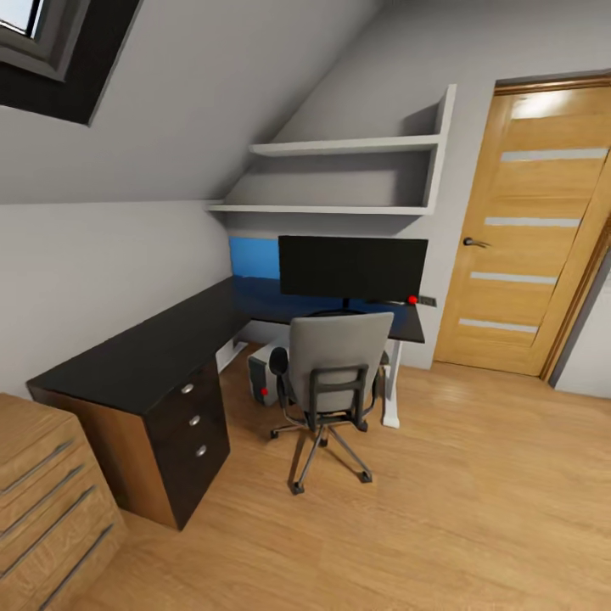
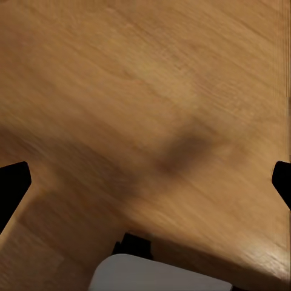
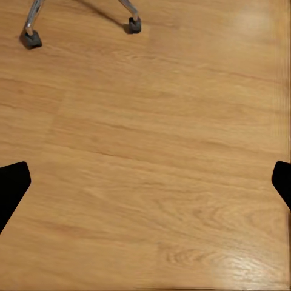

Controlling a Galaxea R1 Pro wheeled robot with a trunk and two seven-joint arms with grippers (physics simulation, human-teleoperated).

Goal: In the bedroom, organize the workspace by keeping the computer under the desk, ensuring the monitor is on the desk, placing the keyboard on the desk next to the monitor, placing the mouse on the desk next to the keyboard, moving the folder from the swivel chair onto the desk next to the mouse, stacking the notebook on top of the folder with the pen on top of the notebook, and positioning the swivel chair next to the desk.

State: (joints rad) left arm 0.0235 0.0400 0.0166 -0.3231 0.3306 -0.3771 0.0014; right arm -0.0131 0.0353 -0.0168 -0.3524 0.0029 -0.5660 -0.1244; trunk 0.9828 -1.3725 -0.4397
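The left gripper (image 2: 145,176) hangs over bare wood floor (image 2: 151,91) with its two dark fingertips (image 2: 13,185) set wide apart at the edges of the left wrist view, holding nothing; a pale rounded part with a black piece (what it belongs to I cannot tell) sits at the near edge of that view. The right gripper (image 3: 145,176) is likewise spread and empty above the floor, with two castors of the swivel chair (image 3: 31,37) ahead of it.

In the head view, the swivel chair (image 1: 335,373) stands on the floor, close against the far run of the desk (image 1: 144,356), its grey back facing the camera. The monitor (image 1: 352,268) stands upright on the desk just behind the chair, in front of a blue wall panel (image 1: 253,257). To the right of the monitor's foot, a small red dot and a dark strip lie on the desktop (too small to identify). The computer (image 1: 263,373) sits on the floor under the desk, partly hidden by the chair, a red light on its front. The desk's drawer unit (image 1: 193,441) with round silver knobs ends the near run; a wooden dresser (image 1: 47,501) stands just beside it. Two white shelves (image 1: 339,174) hang above the monitor, and a wooden door (image 1: 526,229) is to the right.
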